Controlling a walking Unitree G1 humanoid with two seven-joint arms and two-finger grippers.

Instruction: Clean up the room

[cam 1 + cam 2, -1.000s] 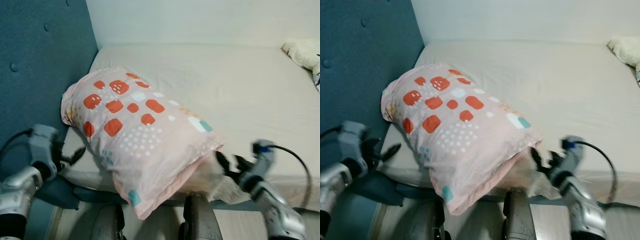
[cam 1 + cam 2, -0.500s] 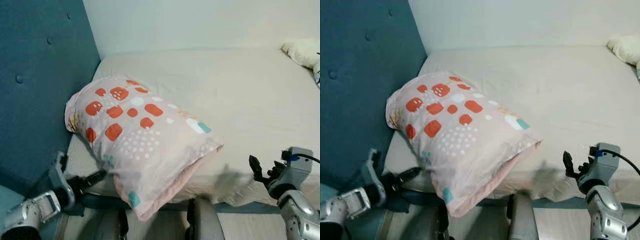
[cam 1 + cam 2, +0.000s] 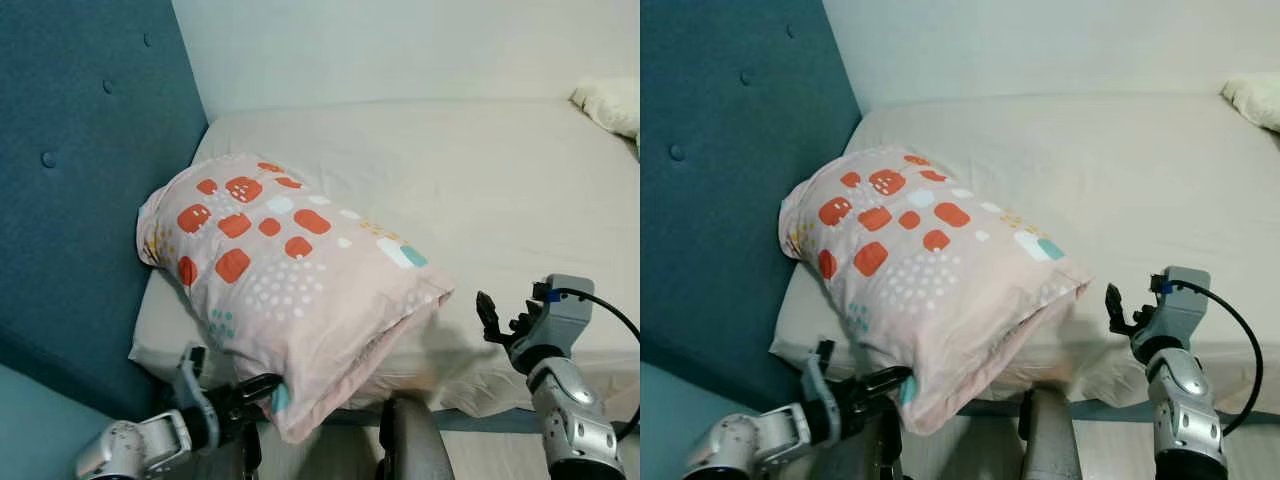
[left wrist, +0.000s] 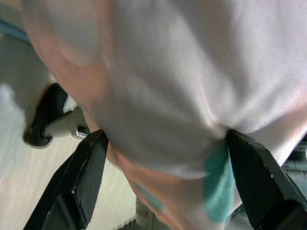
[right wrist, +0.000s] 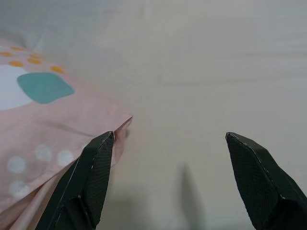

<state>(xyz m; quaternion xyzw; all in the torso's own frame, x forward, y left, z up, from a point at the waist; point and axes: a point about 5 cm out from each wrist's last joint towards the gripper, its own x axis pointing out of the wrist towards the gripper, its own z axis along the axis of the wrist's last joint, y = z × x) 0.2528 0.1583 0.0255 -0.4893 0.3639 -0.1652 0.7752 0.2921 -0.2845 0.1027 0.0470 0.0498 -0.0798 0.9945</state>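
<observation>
Head views: over the last second both arms have moved. The left gripper (image 3: 262, 384), which was out by the blue headboard (image 3: 80, 200), has swung in under the pillow's overhanging near corner, and the right gripper (image 3: 487, 318) has pulled back from its open end. The pillow now lies at the head of the bed (image 3: 480, 180), its long side slanting out from the headboard, and the left gripper looks set to grasp its near corner. A pale bundle (image 3: 608, 103) sits far beyond the right fingers at the bed's other end.

Left wrist view: the fingers (image 4: 86, 177) are spread wide, the pillow's pink underside bulging between and just above them; whether they touch it cannot be told. They hold nothing.

Right wrist view: the fingers (image 5: 93, 179) stand wide apart and empty. The pillow's hem lies just past one fingertip, bare sheet ahead of the other.
</observation>
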